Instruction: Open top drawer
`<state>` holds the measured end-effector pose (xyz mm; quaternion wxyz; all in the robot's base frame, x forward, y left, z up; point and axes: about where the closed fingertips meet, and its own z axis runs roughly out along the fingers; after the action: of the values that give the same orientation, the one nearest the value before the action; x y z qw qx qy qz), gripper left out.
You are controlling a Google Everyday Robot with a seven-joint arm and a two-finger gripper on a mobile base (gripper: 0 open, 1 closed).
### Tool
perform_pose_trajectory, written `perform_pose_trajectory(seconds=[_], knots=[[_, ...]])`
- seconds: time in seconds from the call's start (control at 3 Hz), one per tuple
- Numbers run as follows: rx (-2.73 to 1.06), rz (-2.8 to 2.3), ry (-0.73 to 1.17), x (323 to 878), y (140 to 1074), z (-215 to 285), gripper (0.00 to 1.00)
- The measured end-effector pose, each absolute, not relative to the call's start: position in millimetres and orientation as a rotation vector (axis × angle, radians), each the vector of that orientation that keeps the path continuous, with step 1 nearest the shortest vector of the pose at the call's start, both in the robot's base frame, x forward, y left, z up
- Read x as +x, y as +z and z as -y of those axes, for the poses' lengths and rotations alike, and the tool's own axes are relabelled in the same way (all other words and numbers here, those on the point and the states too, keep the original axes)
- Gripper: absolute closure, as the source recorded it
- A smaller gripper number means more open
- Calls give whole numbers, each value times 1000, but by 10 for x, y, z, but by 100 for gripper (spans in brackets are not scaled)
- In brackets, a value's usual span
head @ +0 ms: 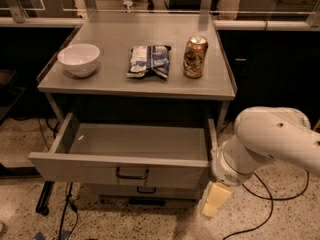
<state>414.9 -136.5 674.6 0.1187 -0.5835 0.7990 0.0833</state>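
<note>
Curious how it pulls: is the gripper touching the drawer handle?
Apart: camera view shows the gripper by the drawer's right corner, clear of the handle.

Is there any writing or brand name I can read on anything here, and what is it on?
Nothing can be read.
Can: printed design, too blurred to read.
Snack bag: printed design, too blurred to read.
Bowl, top drawer, and the claw hanging low beside the drawer's right front corner: no markings visible.

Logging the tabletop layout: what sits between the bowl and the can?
The camera view shows a snack bag between bowl and can; the gripper hangs low, right of the open top drawer.
</note>
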Motion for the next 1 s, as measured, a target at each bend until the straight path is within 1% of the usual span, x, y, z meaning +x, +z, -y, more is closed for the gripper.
perform_pose_trajectory(seconds=[0.67, 1.0], knots=[[-1725, -2321, 255, 4144, 6729, 1364, 0], [-1775, -2326, 297, 3850, 6625, 1372, 0]])
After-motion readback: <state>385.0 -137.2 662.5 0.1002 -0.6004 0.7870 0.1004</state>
